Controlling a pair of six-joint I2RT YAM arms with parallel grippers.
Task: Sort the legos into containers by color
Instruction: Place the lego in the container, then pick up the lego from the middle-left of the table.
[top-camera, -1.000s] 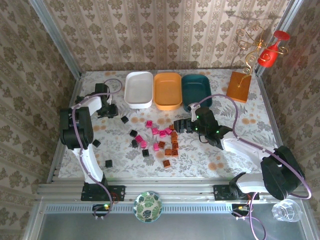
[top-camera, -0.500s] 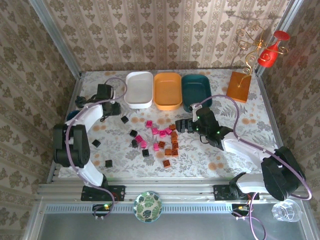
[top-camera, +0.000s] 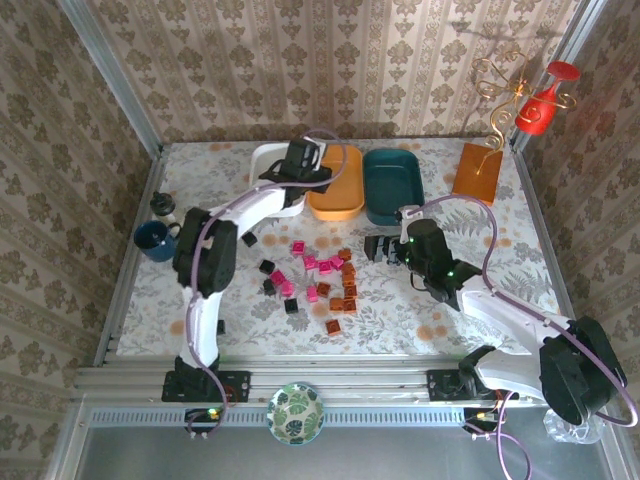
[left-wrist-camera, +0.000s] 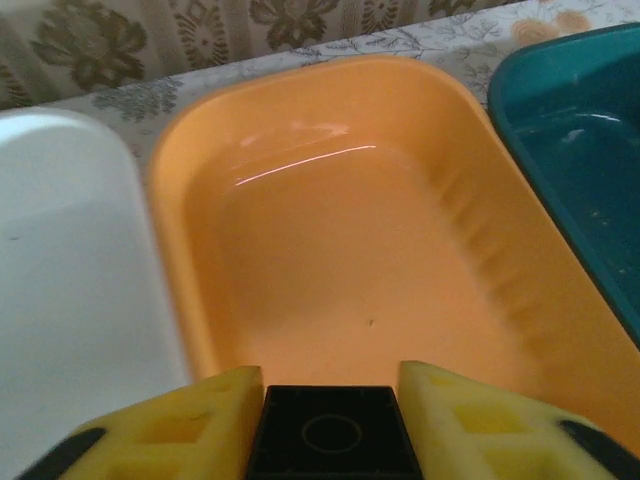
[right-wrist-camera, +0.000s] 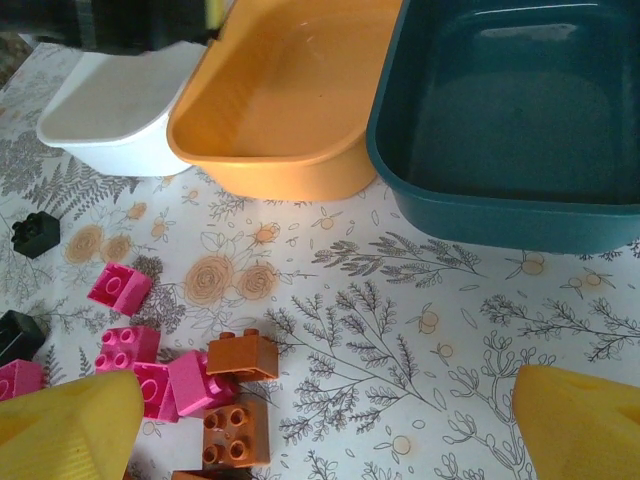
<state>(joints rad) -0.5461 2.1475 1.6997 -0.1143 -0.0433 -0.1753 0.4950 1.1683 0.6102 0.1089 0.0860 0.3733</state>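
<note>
My left gripper (top-camera: 300, 162) hangs over the seam between the white tray (top-camera: 268, 158) and the orange tray (top-camera: 338, 192). It is shut on a black lego (left-wrist-camera: 333, 432), which sits between its yellow fingers (left-wrist-camera: 190, 425) above the orange tray (left-wrist-camera: 340, 250). The teal tray (top-camera: 392, 185) stands to the right. Pink, brown-orange and black legos (top-camera: 320, 280) lie scattered mid-table. My right gripper (top-camera: 376, 248) is open just right of that pile, holding nothing. Well above the tablecloth, its wrist view shows brown legos (right-wrist-camera: 243, 355), pink ones (right-wrist-camera: 120, 287) and two black ones (right-wrist-camera: 35, 232).
A dark blue mug (top-camera: 155, 240) stands near the left table edge. An orange square stand with gold wire (top-camera: 478, 172) and a red glass (top-camera: 540, 105) occupy the back right corner. A patterned bowl (top-camera: 296, 412) and a clear glass (top-camera: 572, 420) sit on the front rail.
My left arm has swung from the table's left side across to the trays, carrying a black lego. The right gripper has shifted slightly to the right.
</note>
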